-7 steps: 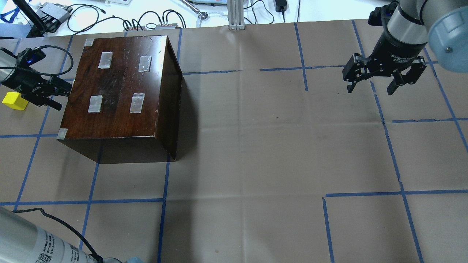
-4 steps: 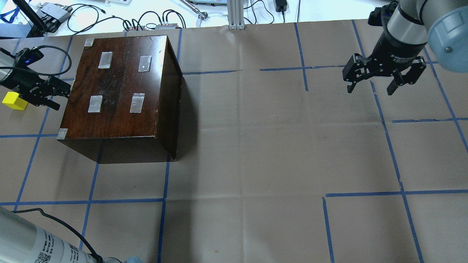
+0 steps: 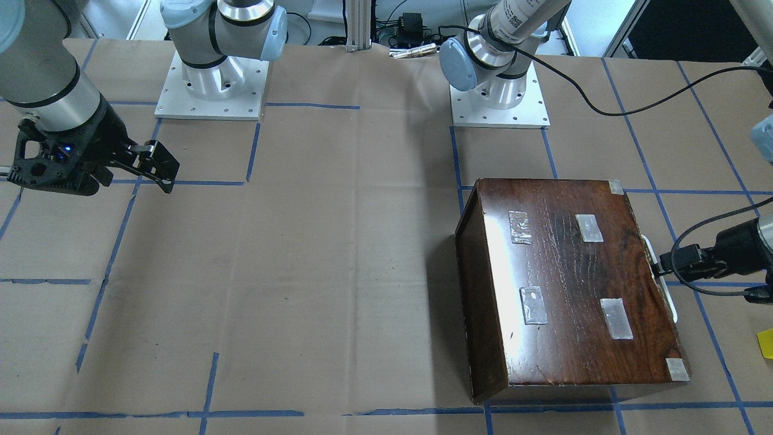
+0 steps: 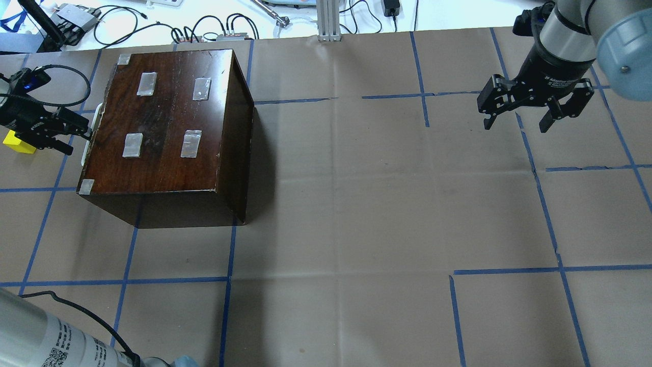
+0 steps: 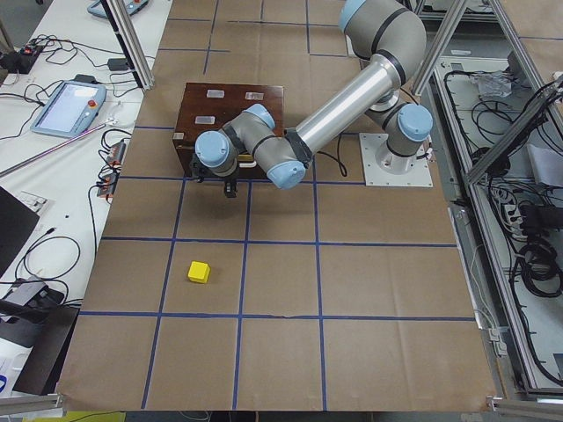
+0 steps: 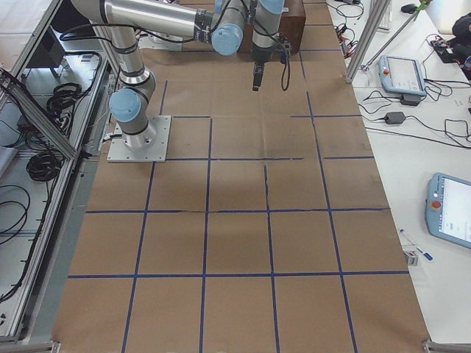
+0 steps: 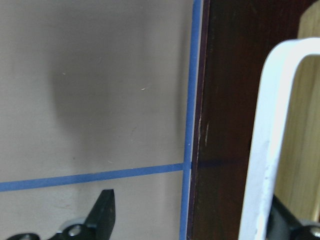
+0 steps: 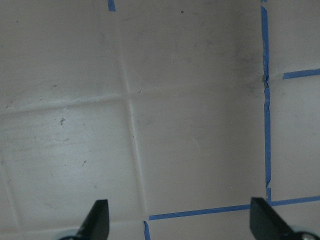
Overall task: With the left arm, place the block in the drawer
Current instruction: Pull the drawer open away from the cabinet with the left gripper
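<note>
The yellow block [image 4: 17,143] lies on the table left of the dark brown box [image 4: 163,122], partly hidden behind my left gripper; it also shows in the exterior left view [image 5: 200,272]. My left gripper [image 4: 70,135] is open at the box's left face, its jaws astride the drawer's white handle [image 7: 267,135], one finger [image 7: 102,212] outside it. The handle [image 4: 94,115] pokes out past the box's edge. A strip of pale wood [image 7: 300,125] shows behind the handle. My right gripper [image 4: 515,126] is open and empty above the table at the far right.
Cables and electronics [image 4: 204,30] lie along the table's far edge beyond the box. The left arm's loose black cable [image 3: 604,103] hangs over the table. Blue tape lines [image 4: 229,280] grid the brown paper cover.
My left gripper has moved left, away from the box, and the white handle now shows past the box's edge. The gripper now covers more of the block. The right arm has not moved.
</note>
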`<state>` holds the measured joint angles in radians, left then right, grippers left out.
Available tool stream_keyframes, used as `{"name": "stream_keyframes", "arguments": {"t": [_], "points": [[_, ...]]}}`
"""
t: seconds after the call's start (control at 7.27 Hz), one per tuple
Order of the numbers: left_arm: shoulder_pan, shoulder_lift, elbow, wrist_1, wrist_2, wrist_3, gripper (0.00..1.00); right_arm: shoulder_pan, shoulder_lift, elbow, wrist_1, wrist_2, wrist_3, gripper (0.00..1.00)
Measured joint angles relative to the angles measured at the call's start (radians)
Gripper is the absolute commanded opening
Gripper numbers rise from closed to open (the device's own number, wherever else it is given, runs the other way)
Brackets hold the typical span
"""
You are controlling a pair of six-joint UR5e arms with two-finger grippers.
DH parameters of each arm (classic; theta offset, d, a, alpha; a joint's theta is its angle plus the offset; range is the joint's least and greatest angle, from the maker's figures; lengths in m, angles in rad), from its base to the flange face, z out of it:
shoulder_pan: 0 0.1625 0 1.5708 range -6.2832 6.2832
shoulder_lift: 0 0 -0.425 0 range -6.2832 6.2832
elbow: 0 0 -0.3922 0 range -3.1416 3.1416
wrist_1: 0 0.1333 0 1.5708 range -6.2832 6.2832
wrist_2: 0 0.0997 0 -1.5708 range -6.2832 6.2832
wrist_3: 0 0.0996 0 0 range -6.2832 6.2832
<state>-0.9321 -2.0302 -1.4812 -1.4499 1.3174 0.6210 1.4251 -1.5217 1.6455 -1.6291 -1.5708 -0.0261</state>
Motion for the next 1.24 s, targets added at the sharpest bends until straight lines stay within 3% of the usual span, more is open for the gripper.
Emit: {"name": "stream_keyframes", "arguments": {"t": [1.24], "points": [[0.076,-0.064,0.107,0.002,0.105,0.058,0.99,0.0,0.0,0.0,0.0,0.0,0.0,1.0]]}}
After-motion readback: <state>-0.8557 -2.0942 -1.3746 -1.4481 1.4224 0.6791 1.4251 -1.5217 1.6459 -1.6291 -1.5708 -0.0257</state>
